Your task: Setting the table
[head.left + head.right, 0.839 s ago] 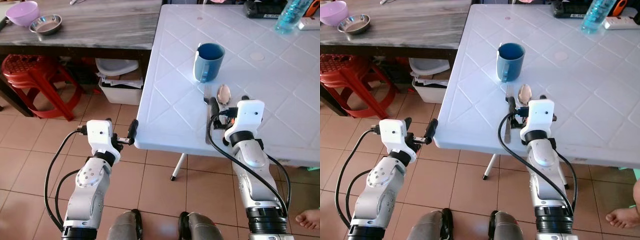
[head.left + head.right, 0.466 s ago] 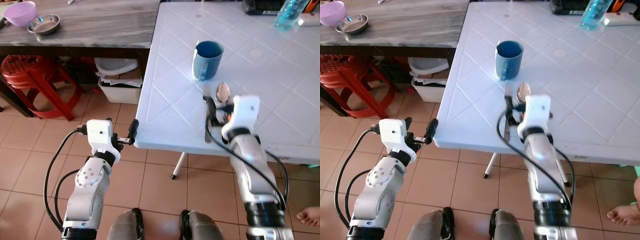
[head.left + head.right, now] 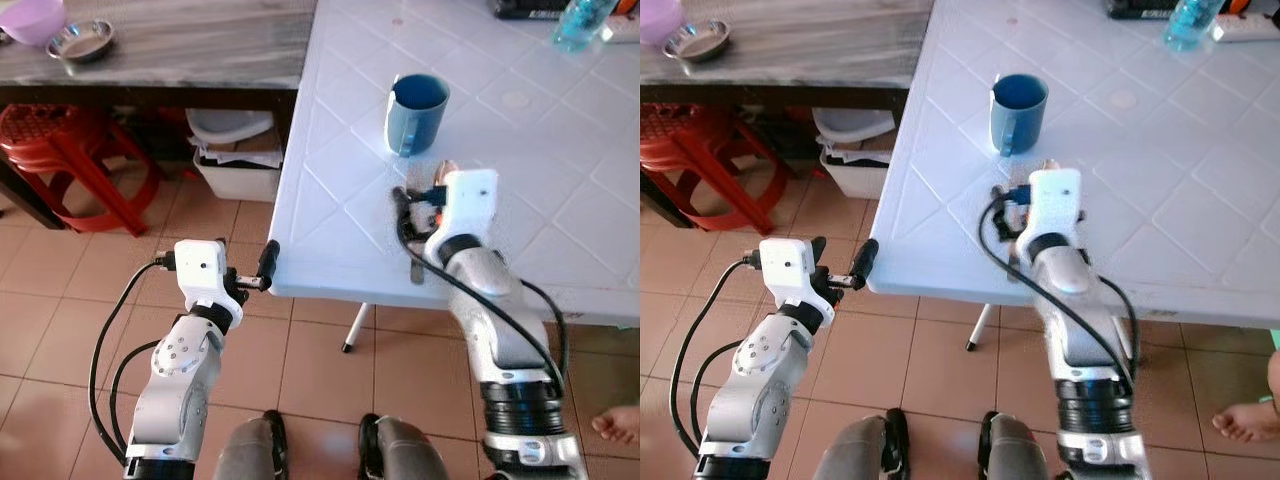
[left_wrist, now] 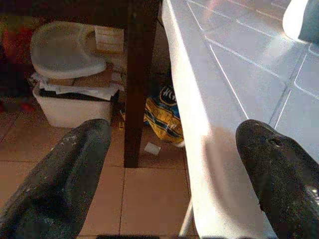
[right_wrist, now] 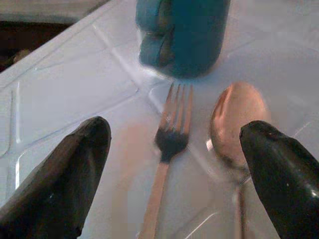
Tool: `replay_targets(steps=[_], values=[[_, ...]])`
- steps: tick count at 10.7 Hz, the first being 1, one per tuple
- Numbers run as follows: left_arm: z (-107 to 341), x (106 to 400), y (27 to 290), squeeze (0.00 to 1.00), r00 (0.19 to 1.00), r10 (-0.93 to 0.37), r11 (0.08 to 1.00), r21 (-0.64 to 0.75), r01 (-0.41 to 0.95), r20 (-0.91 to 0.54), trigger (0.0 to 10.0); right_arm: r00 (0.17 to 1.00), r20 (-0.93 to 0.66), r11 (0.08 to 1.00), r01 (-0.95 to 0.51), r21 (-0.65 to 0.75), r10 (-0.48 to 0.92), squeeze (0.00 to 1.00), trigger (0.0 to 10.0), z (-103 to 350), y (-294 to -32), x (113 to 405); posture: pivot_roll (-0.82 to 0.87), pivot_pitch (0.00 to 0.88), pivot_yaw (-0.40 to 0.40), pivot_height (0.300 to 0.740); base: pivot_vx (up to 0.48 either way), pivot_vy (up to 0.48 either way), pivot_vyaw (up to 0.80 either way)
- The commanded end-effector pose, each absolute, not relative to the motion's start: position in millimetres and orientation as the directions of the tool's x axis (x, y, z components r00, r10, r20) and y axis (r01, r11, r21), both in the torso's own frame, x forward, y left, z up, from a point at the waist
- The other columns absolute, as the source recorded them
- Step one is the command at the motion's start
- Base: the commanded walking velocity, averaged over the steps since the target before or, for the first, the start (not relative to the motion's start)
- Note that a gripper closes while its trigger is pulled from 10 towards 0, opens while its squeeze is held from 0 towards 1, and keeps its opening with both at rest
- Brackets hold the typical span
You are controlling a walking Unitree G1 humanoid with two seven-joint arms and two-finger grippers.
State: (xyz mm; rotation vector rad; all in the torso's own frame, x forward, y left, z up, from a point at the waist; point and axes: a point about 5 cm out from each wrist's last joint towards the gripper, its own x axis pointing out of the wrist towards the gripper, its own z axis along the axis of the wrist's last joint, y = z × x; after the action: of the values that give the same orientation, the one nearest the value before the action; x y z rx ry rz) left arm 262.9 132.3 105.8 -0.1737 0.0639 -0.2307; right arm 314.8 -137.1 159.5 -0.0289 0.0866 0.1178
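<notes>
While the cutlery lies loose on the white table [image 3: 520, 160], the step in hand appears to be picking it up. Right gripper [image 5: 172, 149]: fingers spread wide, hovering low, empty. Fork [image 5: 169, 134]: centre of the right wrist frame, between the fingers. Spoon [image 5: 234, 122]: just beside it, toward the right finger. Blue mug [image 3: 415, 113]: upper centre of the head frame. Left gripper [image 4: 174, 164]: spread, empty, idle at the table edge. Next move likely calls for lowering and closing on the fork handle.
</notes>
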Motion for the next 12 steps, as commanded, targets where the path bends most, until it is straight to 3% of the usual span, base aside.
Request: replay_targets(steps=[1,2,3,4,6,7,8,10,11,12], values=[[106.5,259.9,135.7,0.0,0.972,-0.228,0.962,-0.167,0.217,-0.05,10.0,0.984,-0.105,0.989,-0.144,-0.018,0.141,0.0,10.0,160.5,-131.3,312.8,-0.04,0.23,0.069,0.74,0.0,0.0,0.0],[106.7,259.7,135.8,0.0,0.972,-0.229,0.962,-0.167,0.218,-0.052,10.0,0.982,-0.123,0.989,-0.148,-0.005,0.146,0.0,9.2,159.0,-129.2,312.6,-0.04,0.231,0.07,0.74,0.0,0.0,0.0],[106.6,259.4,135.1,0.0,0.971,-0.233,0.961,-0.168,0.221,-0.054,10.0,0.977,-0.146,0.988,-0.155,-0.003,0.153,0.0,4.1,157.2,-127.2,311.6,-0.04,0.233,0.07,0.74,0.0,0.0,0.0],[106.4,259.2,134.3,0.0,0.97,-0.237,0.96,-0.169,0.225,-0.055,10.0,0.974,-0.165,0.987,-0.16,-0.004,0.158,0.0,0.0,154.4,-127.0,310.7,-0.04,0.232,0.07,0.74,0.0,0.0,0.0],[106.7,259.2,133.2,0.0,0.969,-0.241,0.958,-0.171,0.228,-0.056,10.0,0.968,-0.187,0.984,-0.178,-0.029,0.169,0.0,0.0,153.1,-127.0,312.5,-0.04,0.233,0.067,0.74,0.0,0.0,0.0],[106.6,259.2,132.8,0.0,0.968,-0.242,0.958,-0.172,0.23,-0.058,10.0,0.965,-0.2,0.982,-0.181,-0.047,0.169,0.0,1.5,153.3,-127.6,315.0,-0.04,0.233,0.065,0.74,0.0,0.0,0.0],[106.3,259.3,132.7,0.0,0.968,-0.243,0.958,-0.173,0.23,-0.058,10.0,0.963,-0.208,0.98,-0.187,-0.067,0.169,0.0,10.0,154.1,-128.9,318.7,-0.04,0.234,0.062,0.74,0.0,0.0,0.0],[105.6,259.7,131.5,0.0,0.967,-0.247,0.956,-0.176,0.234,-0.061,10.0,0.956,-0.234,0.975,-0.202,-0.094,0.175,0.0,10.0,150.4,-130.8,324.8,-0.04,0.233,0.06,0.74,0.0,0.0,0.0],[105.3,259.8,130.2,0.0,0.965,-0.253,0.955,-0.178,0.239,-0.061,10.0,0.947,-0.262,0.971,-0.217,-0.099,0.185,0.0,9.1,145.2,-130.3,326.8,-0.04,0.231,0.058,0.74,0.0,0.0,0.0],[105.2,260.1,129.7,0.0,0.965,-0.255,0.954,-0.179,0.24,-0.062,10.0,0.933,-0.303,0.968,-0.233,-0.096,0.195,0.0,0.4,137.6,-131.5,326.9,-0.04,0.229,0.056,0.74,0.0,0.0,0.0]])
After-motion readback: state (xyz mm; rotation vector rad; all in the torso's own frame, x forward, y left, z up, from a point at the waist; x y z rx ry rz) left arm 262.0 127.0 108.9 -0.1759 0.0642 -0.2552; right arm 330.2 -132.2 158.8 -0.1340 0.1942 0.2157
